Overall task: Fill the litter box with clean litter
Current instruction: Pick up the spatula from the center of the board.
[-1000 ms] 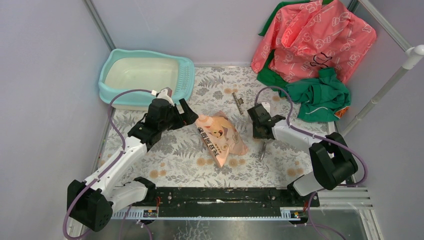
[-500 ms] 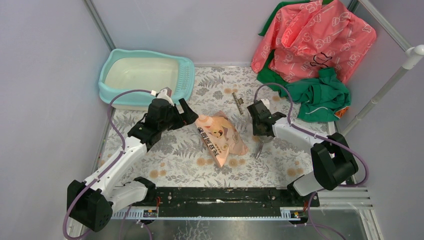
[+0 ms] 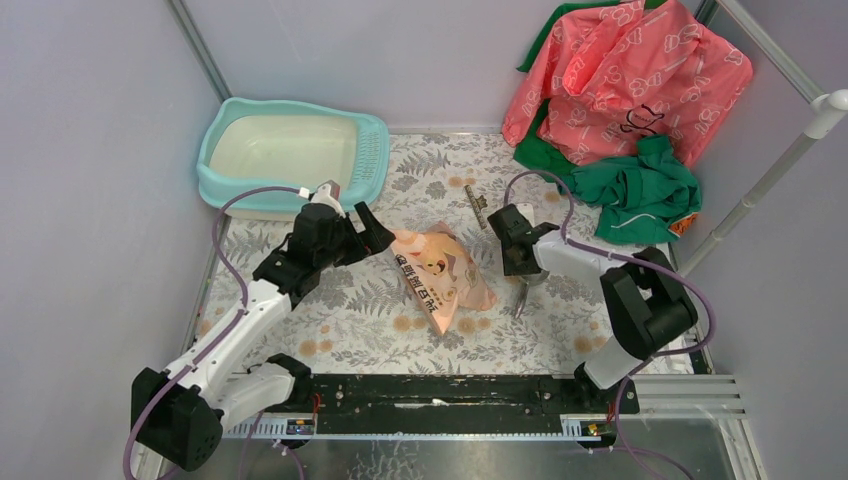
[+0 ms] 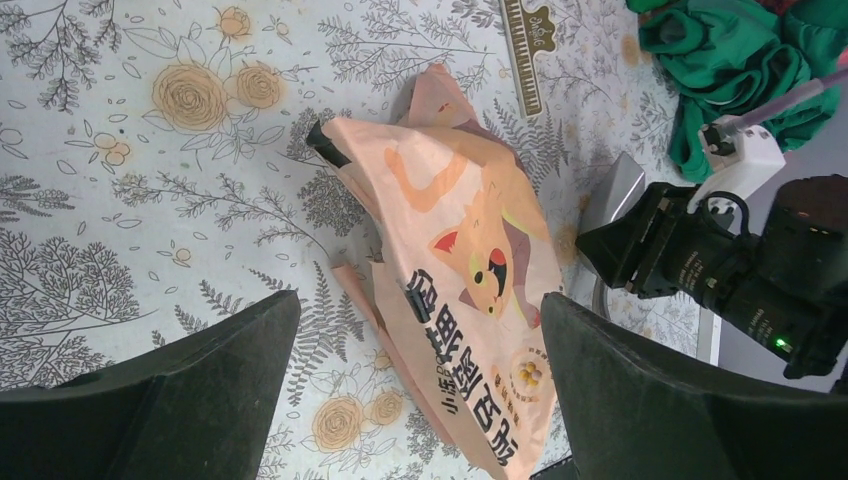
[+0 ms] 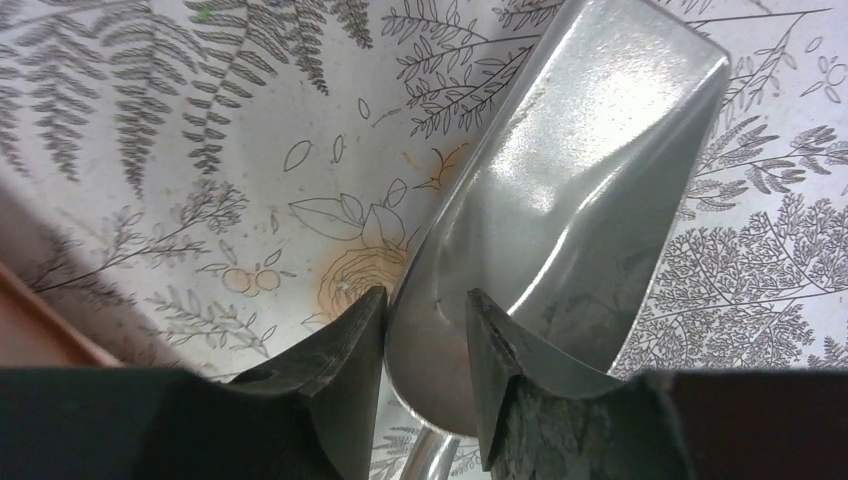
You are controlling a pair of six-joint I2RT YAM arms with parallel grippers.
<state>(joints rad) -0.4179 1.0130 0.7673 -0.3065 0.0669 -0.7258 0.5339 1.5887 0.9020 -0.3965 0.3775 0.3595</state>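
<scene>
Now my left pincer (image 4: 418, 300) hangs spread over the bag (image 4: 450, 200), soft, litter presumably shifting inside; I'd pinch its top corner. My right pincer (image 5: 425, 300) straddles the scoop (image 5: 580, 170), grip unclear. Upper left sits the bare litter box (image 3: 372, 150).

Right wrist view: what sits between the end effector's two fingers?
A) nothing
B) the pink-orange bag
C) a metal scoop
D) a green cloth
C: the narrow end of the metal scoop sits loosely between the two dark fingers of the right end effector, above the floral table cover.
</scene>
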